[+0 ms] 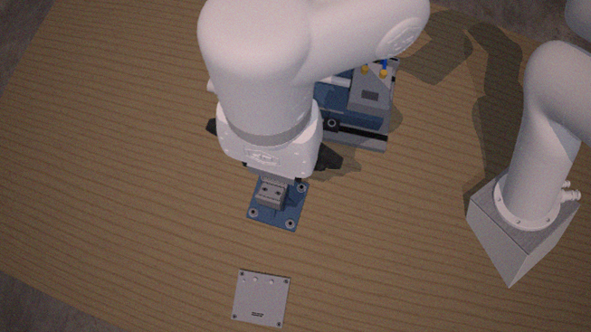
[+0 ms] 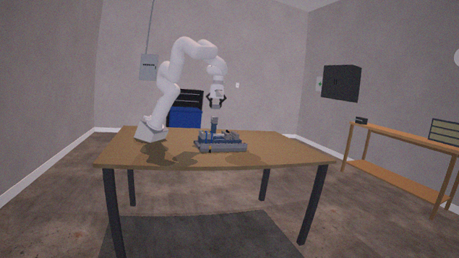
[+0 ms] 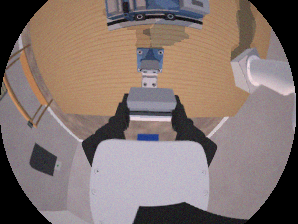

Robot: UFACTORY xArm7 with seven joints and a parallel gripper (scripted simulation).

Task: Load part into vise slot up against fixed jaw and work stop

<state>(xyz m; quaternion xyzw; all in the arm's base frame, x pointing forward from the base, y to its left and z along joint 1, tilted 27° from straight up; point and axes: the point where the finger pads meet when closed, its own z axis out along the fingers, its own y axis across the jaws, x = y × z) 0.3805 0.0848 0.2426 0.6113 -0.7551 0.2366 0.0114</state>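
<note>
The arm (image 2: 168, 89) is all smooth, glossy white, built of fat rounded links that swell into domed joint caps. It rises from a pale grey, box-shaped pedestal (image 1: 503, 249), where a white collar ringed with small dark screws meets the block and two short white connector stubs (image 1: 570, 190) jut from the side. A grey band circles the wrist (image 1: 267, 139), with a faint embossed emblem just below it. The gripper (image 2: 216, 103) carries dark, nearly black fingers under a white housing.
</note>
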